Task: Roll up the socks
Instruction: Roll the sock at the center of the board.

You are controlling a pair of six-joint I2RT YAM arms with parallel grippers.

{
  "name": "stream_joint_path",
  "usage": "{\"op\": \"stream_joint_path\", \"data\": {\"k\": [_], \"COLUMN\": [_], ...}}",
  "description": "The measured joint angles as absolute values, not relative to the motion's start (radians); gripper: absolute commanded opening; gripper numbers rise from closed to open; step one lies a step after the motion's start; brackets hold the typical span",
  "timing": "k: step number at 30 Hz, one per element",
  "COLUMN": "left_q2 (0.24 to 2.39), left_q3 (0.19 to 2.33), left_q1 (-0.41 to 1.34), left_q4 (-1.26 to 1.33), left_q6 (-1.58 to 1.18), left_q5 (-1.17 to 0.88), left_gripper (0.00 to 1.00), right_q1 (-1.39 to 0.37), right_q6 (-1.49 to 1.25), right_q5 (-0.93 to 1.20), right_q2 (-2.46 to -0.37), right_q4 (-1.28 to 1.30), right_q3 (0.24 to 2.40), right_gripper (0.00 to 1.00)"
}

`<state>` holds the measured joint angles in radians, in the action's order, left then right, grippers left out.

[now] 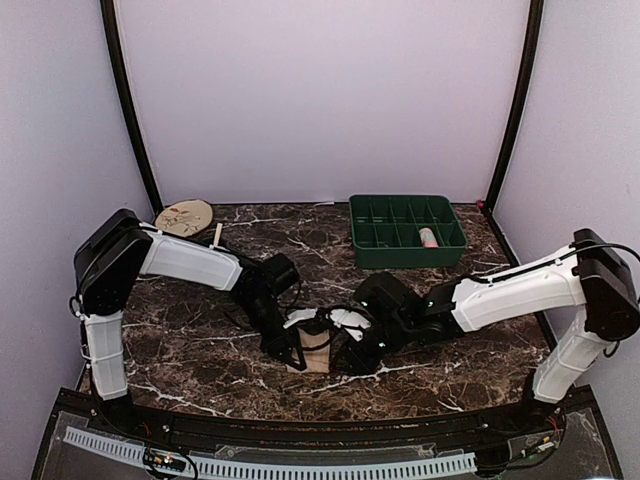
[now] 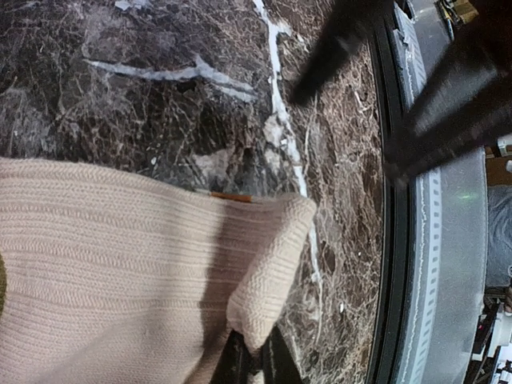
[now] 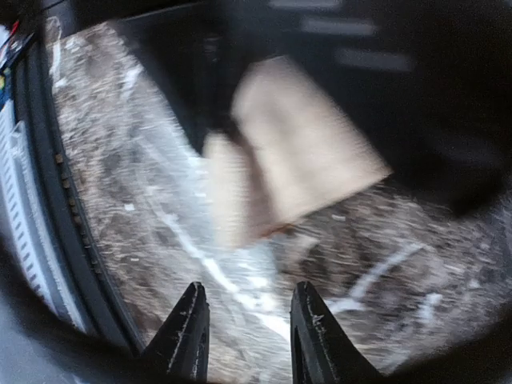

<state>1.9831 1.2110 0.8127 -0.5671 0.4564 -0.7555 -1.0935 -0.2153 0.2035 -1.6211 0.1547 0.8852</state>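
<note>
The tan sock [image 1: 316, 352] lies on the marble table between my two grippers. In the left wrist view its ribbed fabric [image 2: 120, 264] fills the lower left, and my left gripper [image 2: 256, 360] is shut on a folded corner of it. From above, the left gripper [image 1: 293, 352] sits at the sock's left edge. My right gripper [image 1: 352, 355] hovers just right of the sock. Its jaws [image 3: 250, 316] stand open over bare marble with nothing between them, and the tan sock [image 3: 304, 144] shows blurred a little ahead. A small pink bundle [image 1: 428, 237], apparently the pink sock, rests in the tray.
A green compartment tray [image 1: 370, 215] stands at the back right. A round beige plate [image 1: 185, 215] sits at the back left. The table's black front rail [image 2: 388, 264] runs close to the sock, on the near side.
</note>
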Motion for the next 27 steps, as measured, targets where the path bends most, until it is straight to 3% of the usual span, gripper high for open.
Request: {"op": "stream_joint_path", "data": {"k": [9, 27], "left_q2": [2.003, 2.022], "left_q3": [1.221, 1.224], "left_q1": [0.794, 0.784], "left_q4": [-0.581, -0.605], "left_q6": [0.456, 0.456], "left_q5": [-0.804, -0.850], "left_gripper": [0.00, 0.00], "right_q1": [-1.259, -1.294], "right_q6": [-0.216, -0.218], "right_q5": [0.197, 0.186], "right_q2": [-1.628, -1.787], "right_q4": [0.109, 0.012], "right_q3": [0.887, 0.960], "right_gripper": [0.33, 0.33]}}
